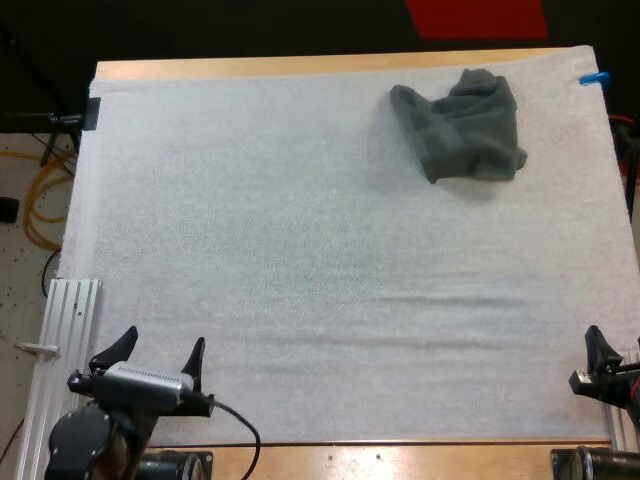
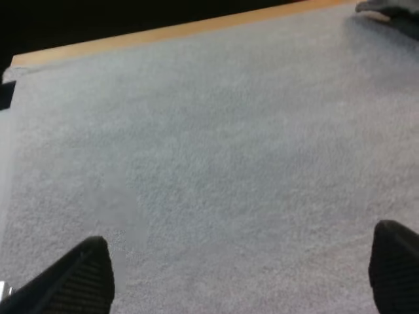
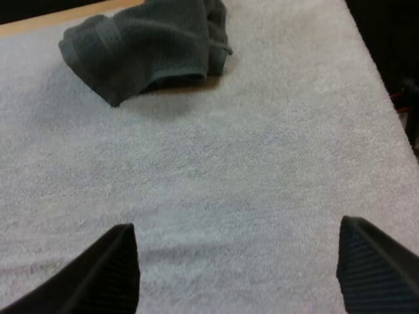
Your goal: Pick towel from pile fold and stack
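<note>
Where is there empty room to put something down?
Nearly the whole mat is bare, from the left tool and right tool up to the far edge. Only the far right corner is taken, by the towel.

In the high view the right gripper (image 1: 614,352), at four o'clock on the mat (image 1: 300,250), is cut by the picture's edge: one black finger (image 1: 597,343) shows whole, its mate barely. The crumpled towel (image 2: 389,9) is a cropped sliver in the left wrist view, and its far folds run off the right wrist view.
</note>
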